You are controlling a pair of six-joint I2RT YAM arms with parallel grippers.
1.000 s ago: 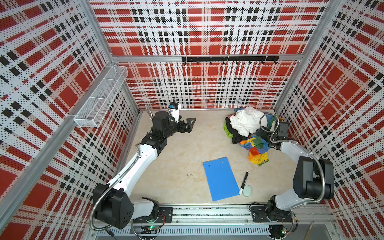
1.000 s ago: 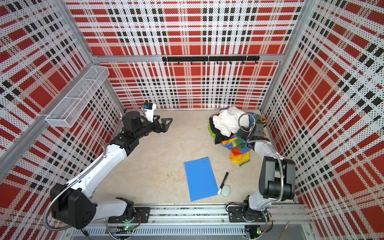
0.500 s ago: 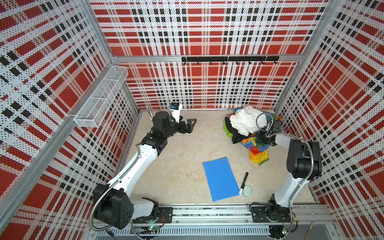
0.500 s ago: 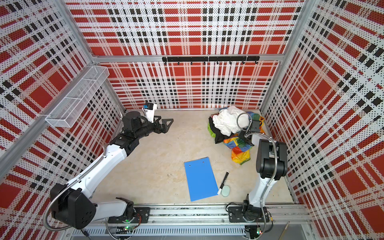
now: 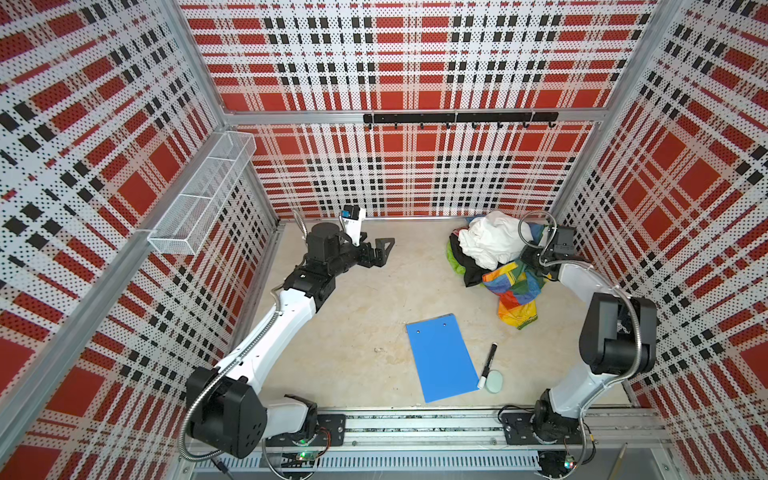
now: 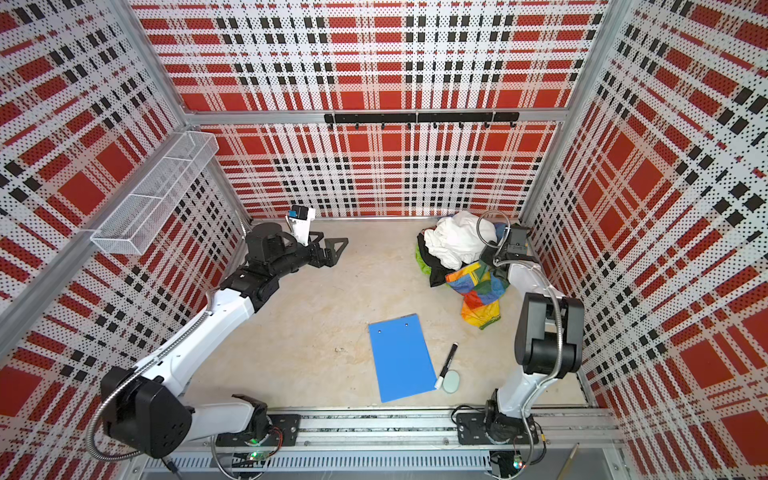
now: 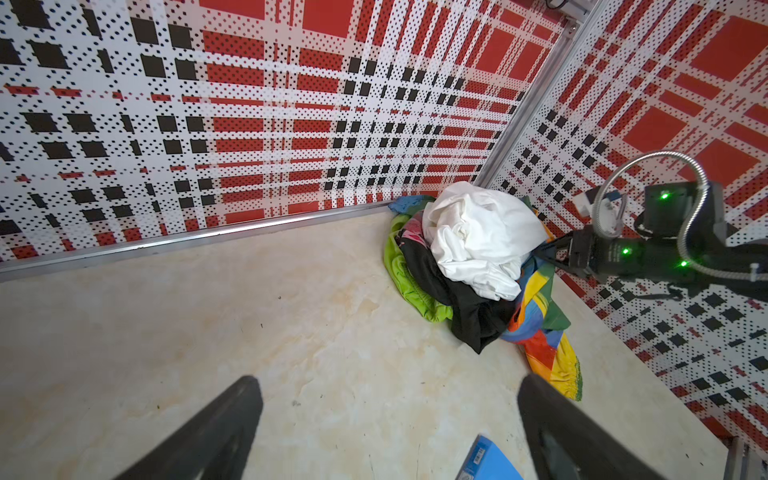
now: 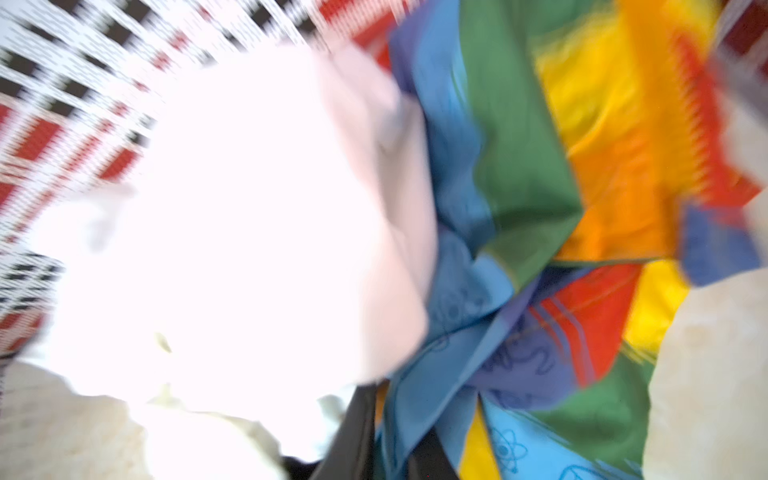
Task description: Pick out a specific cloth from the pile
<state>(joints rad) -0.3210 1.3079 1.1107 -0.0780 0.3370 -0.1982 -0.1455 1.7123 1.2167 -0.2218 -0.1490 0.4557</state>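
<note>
The pile (image 5: 490, 249) sits in the far right corner of the worktop (image 5: 353, 324), close against both walls. A white cloth (image 5: 492, 239) crowns it. A black cloth (image 7: 469, 307) and a lime-green cloth (image 7: 401, 274) show beneath, on the side away from the right wall. The rainbow cloth (image 5: 517, 291) lies partly under the white one and spills out of the heap toward the near edge, along the right edge of the worktop, in crumpled blocks of red, orange, yellow, green and blue. The right wrist view is half filled with rainbow cloth (image 8: 519, 166) (that view is badly blurred, but dark finger tips can be made out at its bottom, close together).

The right gripper (image 7: 546, 251) reaches in low from the right wall side, its tips where the white cloth meets the rainbow cloth. It has closed almost fully, but whether it pinches any fabric, I cannot tell. The left gripper (image 5: 385, 252) hangs over the far left part of the worktop, well apart from the pile, its jaws spread wide over bare worktop.

A blue clipboard (image 5: 442, 357) lies flat near the near edge, with a black marker (image 5: 488, 362) just beside it and a pale round thing (image 5: 494, 381) at the marker's white tip
</note>
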